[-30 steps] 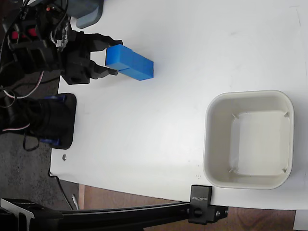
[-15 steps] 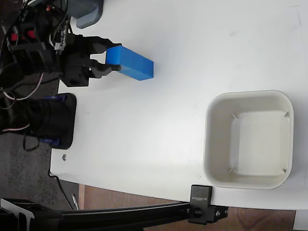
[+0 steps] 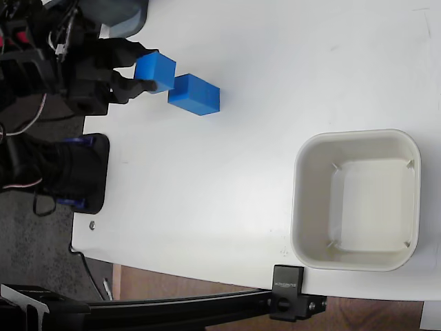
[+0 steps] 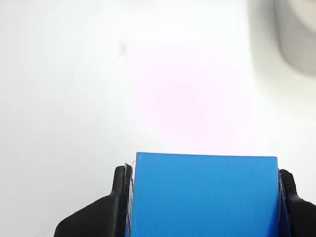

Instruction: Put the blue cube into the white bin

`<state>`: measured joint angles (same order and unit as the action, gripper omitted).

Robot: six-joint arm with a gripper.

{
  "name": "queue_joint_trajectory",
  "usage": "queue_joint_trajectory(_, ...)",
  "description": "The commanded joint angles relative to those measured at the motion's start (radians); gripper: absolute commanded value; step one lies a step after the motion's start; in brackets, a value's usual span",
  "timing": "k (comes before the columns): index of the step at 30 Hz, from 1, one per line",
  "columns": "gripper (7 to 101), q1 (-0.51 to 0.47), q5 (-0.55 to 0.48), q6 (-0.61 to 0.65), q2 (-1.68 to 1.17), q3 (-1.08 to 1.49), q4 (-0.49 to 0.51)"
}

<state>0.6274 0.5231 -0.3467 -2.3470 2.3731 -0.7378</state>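
Note:
In the fixed view my gripper [image 3: 141, 71] is at the upper left, shut on the blue cube [image 3: 156, 72], which it holds clear of a second blue cube [image 3: 195, 94] resting on the white table. The wrist view shows the held blue cube [image 4: 205, 195] filling the bottom of the picture between my two black fingers [image 4: 116, 207]. The white bin [image 3: 356, 200] stands empty at the right of the fixed view, far from the gripper. A blurred grey corner of the white bin [image 4: 296, 34] shows at the top right of the wrist view.
The arm's black base [image 3: 65, 172] stands at the table's left edge. A grey object [image 3: 127, 17] lies at the top left behind the gripper. A black clamp [image 3: 293, 300] grips the table's lower edge below the bin.
The gripper has shut on the nearer blue cube and pulled it up and left, away from the second cube it had been touching.

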Motion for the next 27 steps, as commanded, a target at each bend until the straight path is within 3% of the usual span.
queue_joint_trajectory(1,47.6,-0.176,-0.179,0.115,0.008,-0.123,0.044)
queue_joint_trajectory(6,47.6,-0.396,-0.314,0.233,0.133,-0.239,0.127)
queue_joint_trajectory(9,47.6,-0.499,-0.379,0.301,0.29,-0.373,0.133)
queue_joint_trajectory(14,47.6,-0.649,-0.54,0.356,0.538,-0.555,0.225)
queue_joint_trajectory(18,47.6,-0.721,-0.634,0.377,0.715,-0.724,0.252)
queue_joint_trajectory(27,48.9,-0.805,-0.724,0.393,0.943,-0.96,0.27)
